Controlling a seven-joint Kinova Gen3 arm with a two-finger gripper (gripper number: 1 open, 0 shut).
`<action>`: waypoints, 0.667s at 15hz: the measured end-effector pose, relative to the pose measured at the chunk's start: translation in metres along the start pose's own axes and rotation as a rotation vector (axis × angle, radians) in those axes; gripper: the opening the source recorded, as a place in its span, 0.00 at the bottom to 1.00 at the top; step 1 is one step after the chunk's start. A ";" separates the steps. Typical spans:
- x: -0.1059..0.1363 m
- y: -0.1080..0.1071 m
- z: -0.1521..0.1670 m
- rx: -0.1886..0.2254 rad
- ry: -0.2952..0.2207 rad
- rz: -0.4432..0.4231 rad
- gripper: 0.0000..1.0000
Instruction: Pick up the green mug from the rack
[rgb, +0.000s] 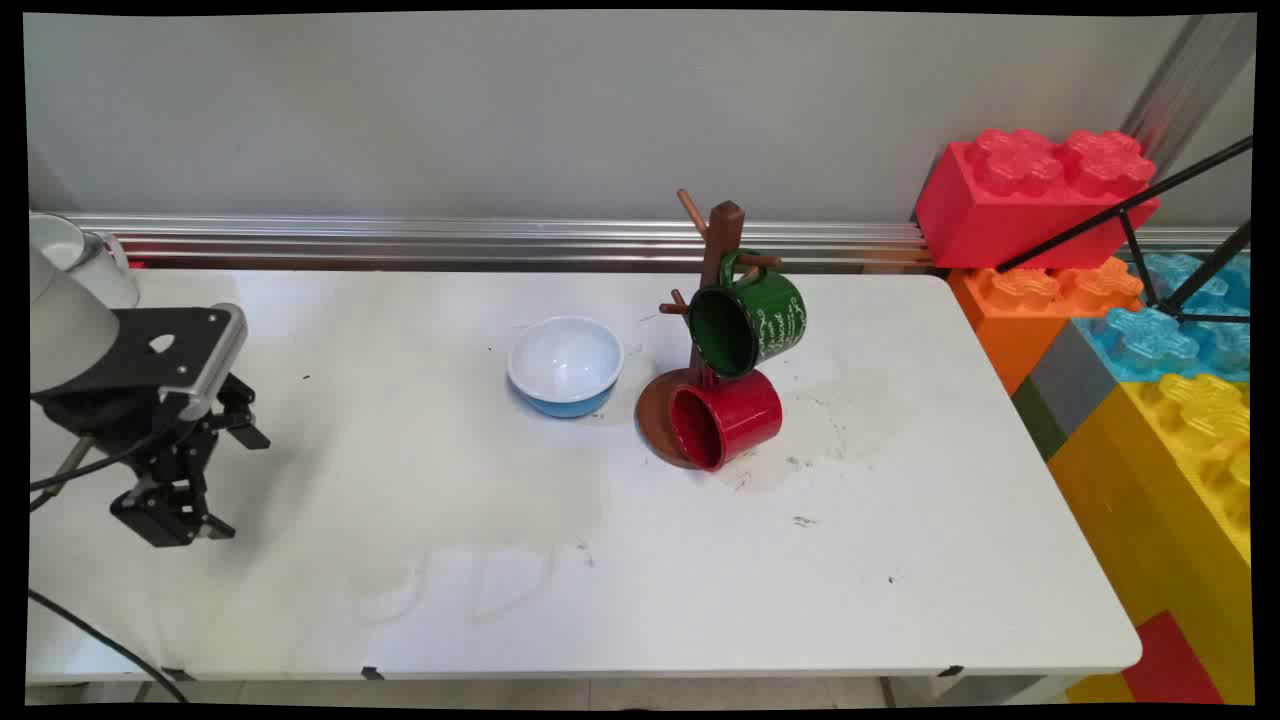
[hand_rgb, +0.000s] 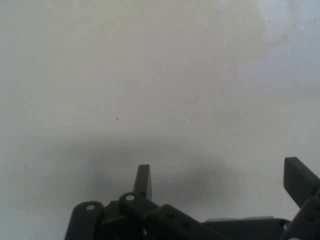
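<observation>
My black gripper hangs low over the white table near its left edge, far from everything else. In the hand view the gripper is open, its two fingers wide apart, with only bare table between them. A blue bowl with a white inside stands near the table's middle. Right of it is a brown wooden mug tree. A green mug hangs on one of its pegs. A red mug sits tilted at the tree's round base.
Giant toy bricks are stacked past the table's right edge: red, orange, blue and yellow. A black tripod leg crosses them. A metal rail runs along the wall behind the table.
</observation>
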 end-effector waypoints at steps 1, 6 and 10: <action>-0.001 0.000 0.002 -0.002 0.010 0.005 1.00; 0.002 -0.006 0.009 0.021 0.109 0.019 1.00; 0.021 -0.010 0.007 0.032 0.256 0.008 1.00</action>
